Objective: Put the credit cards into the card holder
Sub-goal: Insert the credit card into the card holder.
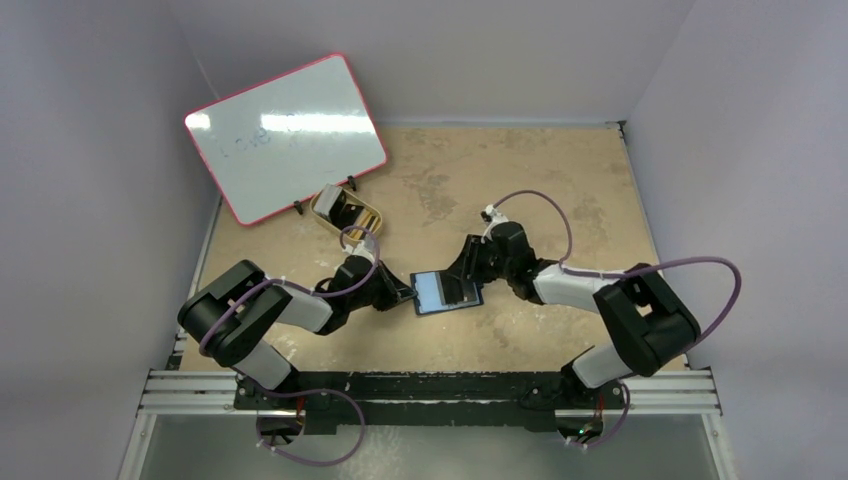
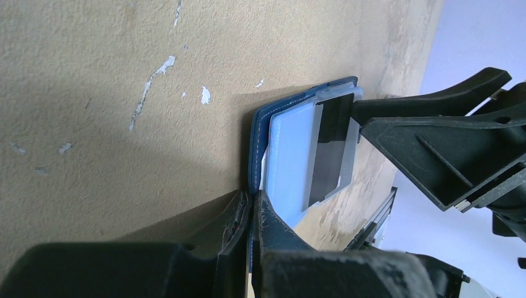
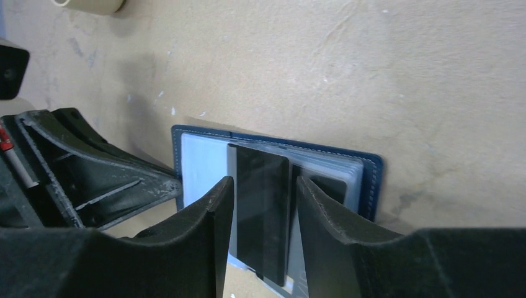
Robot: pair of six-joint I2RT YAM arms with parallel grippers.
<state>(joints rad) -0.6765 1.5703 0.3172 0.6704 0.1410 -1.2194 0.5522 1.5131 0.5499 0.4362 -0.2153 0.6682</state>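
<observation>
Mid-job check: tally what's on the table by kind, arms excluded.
Card holder: 1
Dark cards: 2, the second seemingly already pocketed
Gold tin: 1
Whiteboard: 1
Total: 5

card holder (image 1: 447, 292) boxed between both jaws, bare table (image 1: 570, 180) beyond

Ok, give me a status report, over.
Left gripper shut on holder edge. Right gripper open, straddling dark card. Card lies on open holder, end sticking out. Nothing in the way.
</observation>
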